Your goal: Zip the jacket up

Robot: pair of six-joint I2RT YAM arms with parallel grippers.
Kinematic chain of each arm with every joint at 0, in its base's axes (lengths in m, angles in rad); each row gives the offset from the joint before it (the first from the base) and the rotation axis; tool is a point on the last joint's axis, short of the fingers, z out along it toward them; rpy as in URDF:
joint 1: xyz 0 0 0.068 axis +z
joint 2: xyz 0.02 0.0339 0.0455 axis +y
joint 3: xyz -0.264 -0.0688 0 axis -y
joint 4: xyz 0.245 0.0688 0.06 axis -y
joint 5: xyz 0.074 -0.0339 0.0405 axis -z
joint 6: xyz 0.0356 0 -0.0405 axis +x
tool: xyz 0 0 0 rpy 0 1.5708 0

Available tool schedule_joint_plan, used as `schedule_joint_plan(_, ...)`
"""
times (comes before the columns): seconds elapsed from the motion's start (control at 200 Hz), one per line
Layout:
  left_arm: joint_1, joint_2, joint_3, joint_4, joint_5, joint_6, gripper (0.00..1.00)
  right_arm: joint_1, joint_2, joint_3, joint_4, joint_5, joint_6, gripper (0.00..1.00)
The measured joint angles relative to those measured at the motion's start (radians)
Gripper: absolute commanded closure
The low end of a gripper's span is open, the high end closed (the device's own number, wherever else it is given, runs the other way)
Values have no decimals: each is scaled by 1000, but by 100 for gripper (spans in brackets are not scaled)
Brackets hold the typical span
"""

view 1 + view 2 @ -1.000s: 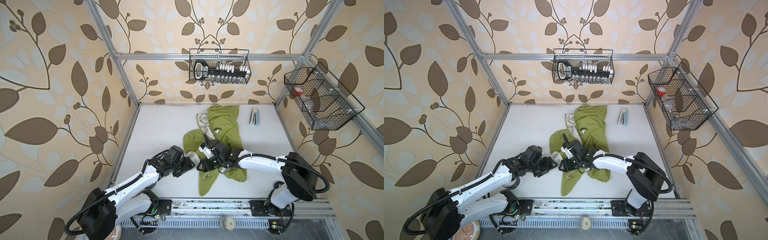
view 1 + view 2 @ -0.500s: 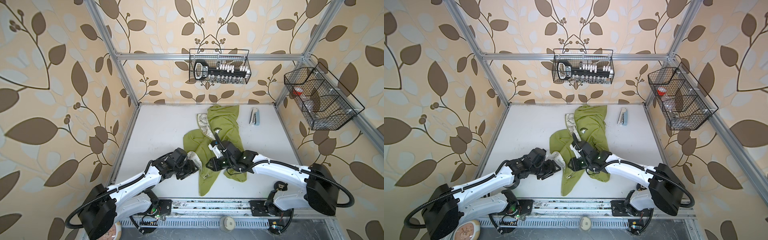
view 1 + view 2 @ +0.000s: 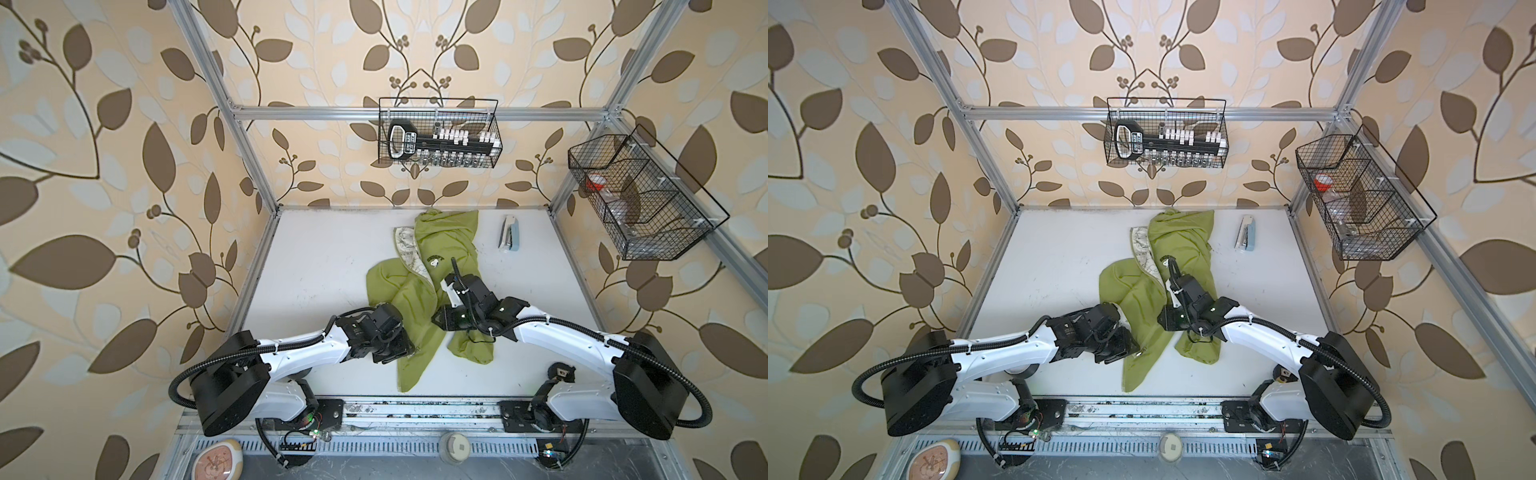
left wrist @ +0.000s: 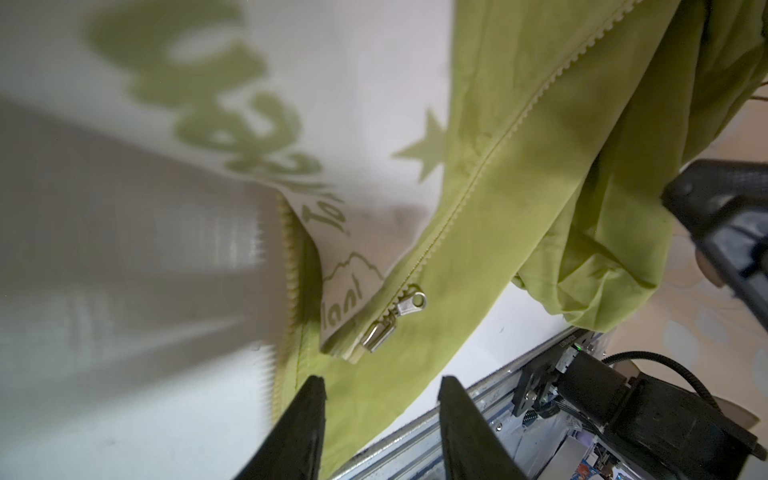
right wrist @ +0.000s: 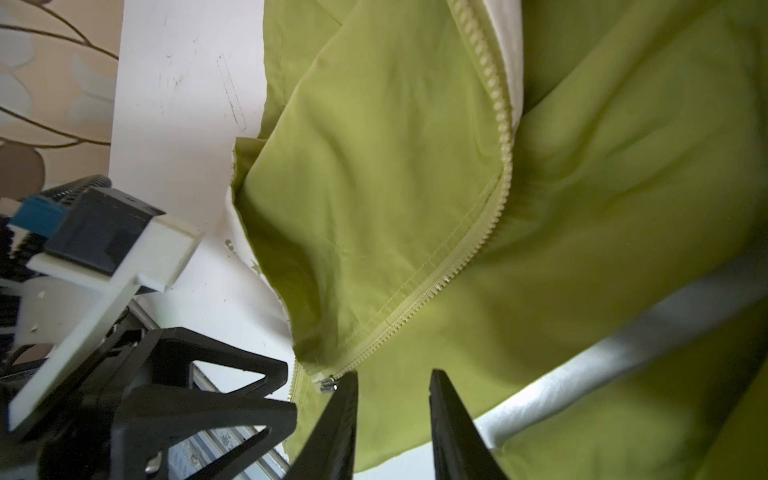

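Left fingers (image 4: 303, 424) and right fingers (image 5: 340, 415) both spread, empty; jacket (image 3: 399, 291) rumpled on table (image 3: 332, 257), slider (image 4: 390, 320) just off my left tips: closing now risks pinching loose cloth, not the pull.

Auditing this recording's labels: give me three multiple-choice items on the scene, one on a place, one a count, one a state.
1. The stapler lies: A) on the table beside the jacket B) beneath the jacket C) off the table.
2. Count of wire baskets on the walls: A) one B) two C) four.
3. The zipper is: A) fully closed B) half closed C) open.
A: it rests on bare table. B: one on the back wall, one on the right. C: slider at the hem end, teeth rows apart.
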Motion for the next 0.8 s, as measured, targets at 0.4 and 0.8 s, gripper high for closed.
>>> schedule_joint_plan(0.4, -6, 74, -1, 73, -14, -21, 55, -3, 2, 0, 24, -15, 8, 69)
schedule_joint_plan(0.8, -6, 47, -67, 150, -19, -50, 40, -5, 18, 0, 51, -31, 29, 67)
